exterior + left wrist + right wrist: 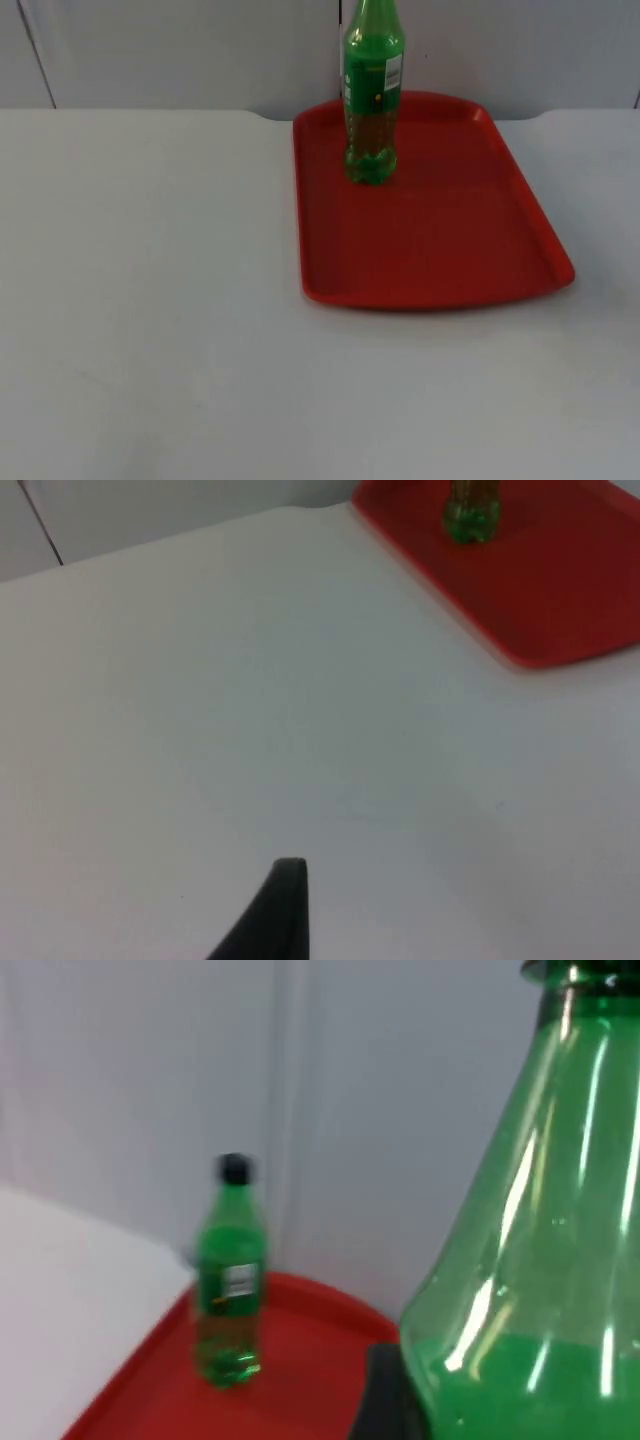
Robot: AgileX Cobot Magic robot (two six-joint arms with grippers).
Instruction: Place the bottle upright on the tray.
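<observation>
Top view:
- Red rectangular plastic tray lies flat on the white desk, right of frame centre. Its far edge is close to the grey partition wall.
- Green plastic bottle stands upright on the tray, in the tray's upper-left corner near the far rim. The base is flat on the red surface. There is a label around the body, and the top of the neck is cut by the upper frame edge.

Left wrist view:
- Left gripper hangs over bare desk, well apart from the tray, with nothing in it. Only one black tip is visible, so how far it is open cannot be told.
- The foot of the green plastic bottle is seen standing on the tray.

Right wrist view:
- The green plastic bottle is upright on the tray, with a black cap on and the wall behind it.
- Second green bottle, clear green plastic, is very close to the camera. Its neck points up, its shoulder widens downward, and green liquid sits low in it.
- Right gripper is a dark shape just beside this near bottle. It most likely grips the bottle, but how far it is open cannot be told.
</observation>
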